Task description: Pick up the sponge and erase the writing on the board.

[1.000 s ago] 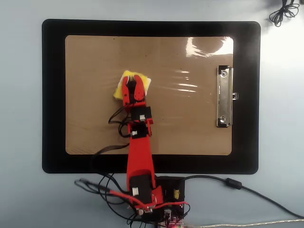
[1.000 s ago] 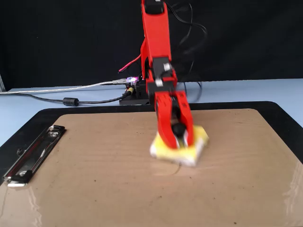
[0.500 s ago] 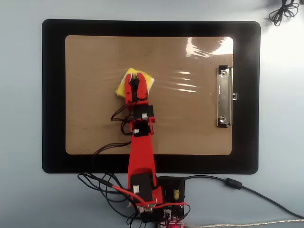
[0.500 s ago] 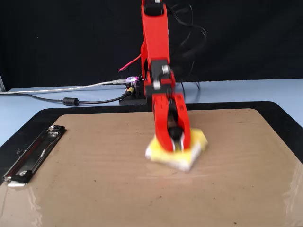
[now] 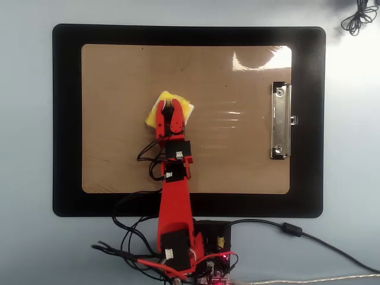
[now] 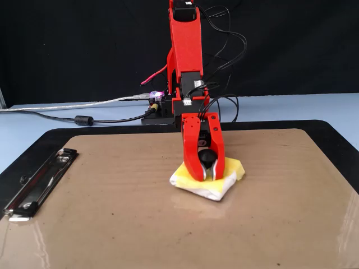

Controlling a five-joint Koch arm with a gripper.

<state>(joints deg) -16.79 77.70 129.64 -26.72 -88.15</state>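
Observation:
The yellow sponge [image 5: 154, 115] [image 6: 230, 172] with its white edge lies flat on the tan board [image 5: 119, 71] [image 6: 112, 190], near the board's middle. My red gripper [image 5: 168, 109] [image 6: 206, 174] comes straight down on it, shut on the sponge. No writing shows on the board in either view; the patch under the sponge is hidden. The board's silver clip [image 5: 281, 120] [image 6: 36, 182] is at the right short edge in the overhead view and at the left in the fixed view.
The board rests on a bigger black mat [image 5: 65, 119] [image 6: 336, 140] on a light blue table. My arm's base and control board [image 5: 208, 243] [image 6: 157, 109] stand just off the mat, with cables [image 5: 309, 234] [image 6: 84, 119] trailing away. Another coiled cable [image 5: 359, 15] lies at the top right corner.
The gripper has slid the sponge a little: rightward and toward the base in the overhead view, leftward in the fixed view. The blur of the earlier frames is gone, and the faint mark by the sponge no longer shows.

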